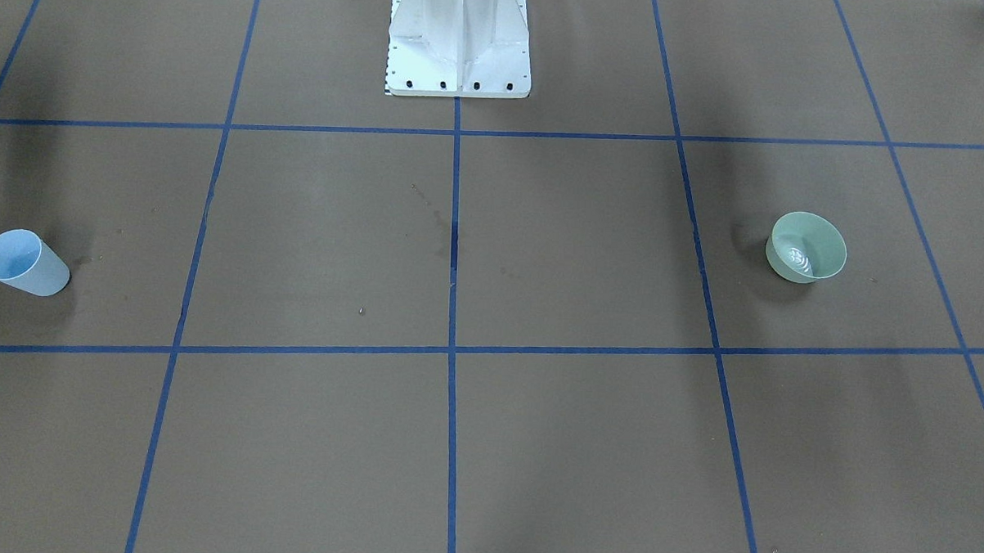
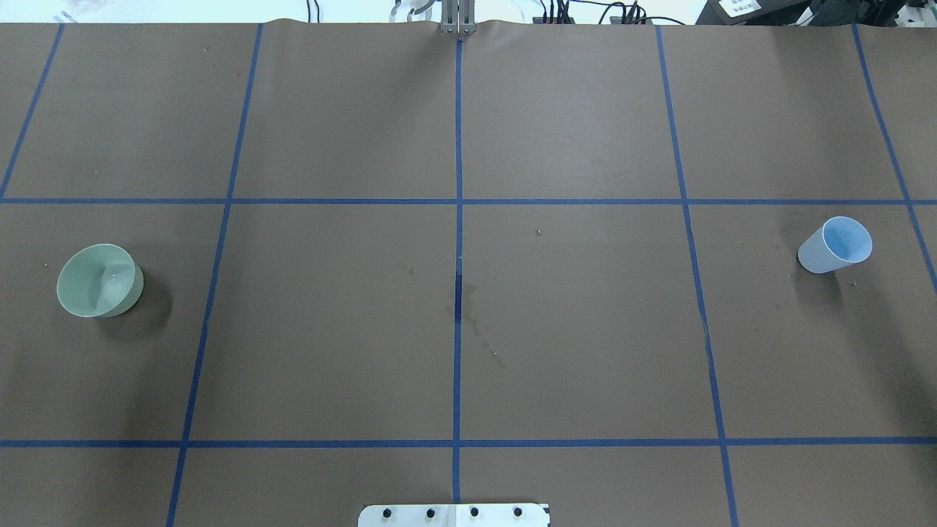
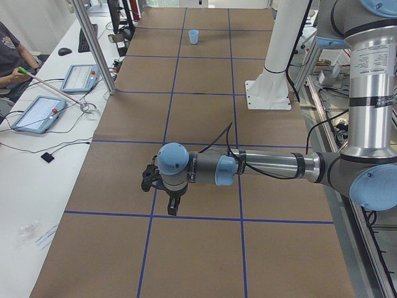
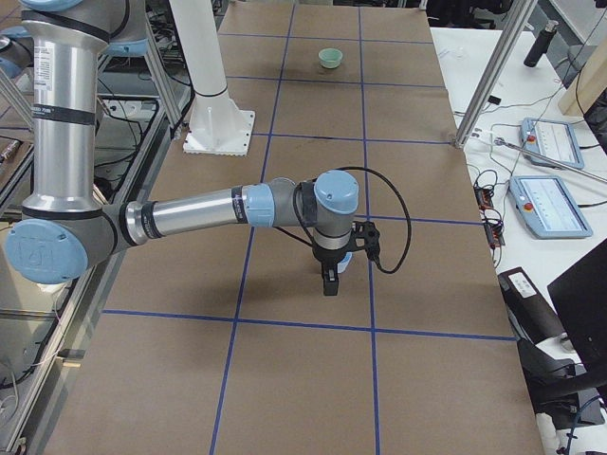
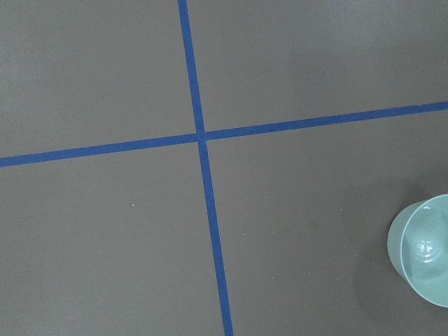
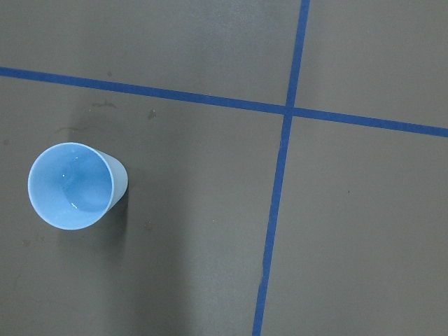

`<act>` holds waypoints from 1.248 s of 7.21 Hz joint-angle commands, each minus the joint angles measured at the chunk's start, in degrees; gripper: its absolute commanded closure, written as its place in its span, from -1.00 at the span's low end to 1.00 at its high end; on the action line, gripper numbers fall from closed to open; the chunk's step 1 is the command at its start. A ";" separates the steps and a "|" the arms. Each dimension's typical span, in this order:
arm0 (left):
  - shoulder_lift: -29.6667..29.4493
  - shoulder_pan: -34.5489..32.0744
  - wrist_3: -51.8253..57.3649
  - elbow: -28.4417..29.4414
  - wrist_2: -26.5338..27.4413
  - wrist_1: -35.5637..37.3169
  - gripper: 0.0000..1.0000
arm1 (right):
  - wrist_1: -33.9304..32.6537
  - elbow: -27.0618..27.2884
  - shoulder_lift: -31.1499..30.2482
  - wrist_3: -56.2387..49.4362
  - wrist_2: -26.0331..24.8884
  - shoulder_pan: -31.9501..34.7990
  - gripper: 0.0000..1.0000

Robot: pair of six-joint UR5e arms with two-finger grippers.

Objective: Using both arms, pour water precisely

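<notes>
Both vessels sit upright on the tabletop [image 1: 575, 247], well apart. The green bowl [image 1: 821, 237] is on my left-arm side and the blue cup [image 1: 26, 264] is far over on the right-arm side. The water [image 1: 797, 257] is in the green bowl, visible only as white glints and ripples at the bottom. I can't tell whether the cup holds any. The left arm [image 3: 273, 166] reaches out high over the tabletop with the left gripper [image 3: 174, 208] pointing straight down. The right arm [image 4: 199, 216] has the same pose, right gripper [image 4: 329, 282] pointing down. Both show only in the side views, so I can't tell how wide either gripper is. Wrist cams look straight down, bowl at the left one's frame edge, cup in the right one's. There are faint damp marks [image 2: 468, 307] near the centre tape line. The white pedestal [image 1: 459, 42] is at the robot's edge.
</notes>
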 commanded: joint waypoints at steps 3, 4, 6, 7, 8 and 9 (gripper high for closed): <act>0.68 -1.07 0.23 -0.69 3.37 -0.72 -1.00 | 0.14 -2.62 -0.49 0.12 0.16 -0.03 -0.99; 1.02 -0.98 0.06 -2.00 1.56 -0.81 -1.00 | 0.22 -2.63 -0.49 0.29 0.07 -0.03 -0.99; 1.02 -0.98 0.49 -2.45 0.66 -1.77 -1.00 | 0.22 -5.69 -0.31 0.20 0.07 -0.03 -0.99; 0.77 -0.90 0.32 -0.62 0.75 -3.34 -1.00 | 0.22 -6.57 0.21 0.20 0.24 -0.12 -0.99; 0.68 1.54 0.14 0.70 0.75 -4.32 -1.00 | 1.70 -7.02 0.21 0.12 0.68 -0.12 -0.99; 0.41 5.39 -4.29 0.80 1.10 -5.11 -1.00 | 5.02 -7.19 -0.57 0.20 0.68 -0.12 -0.99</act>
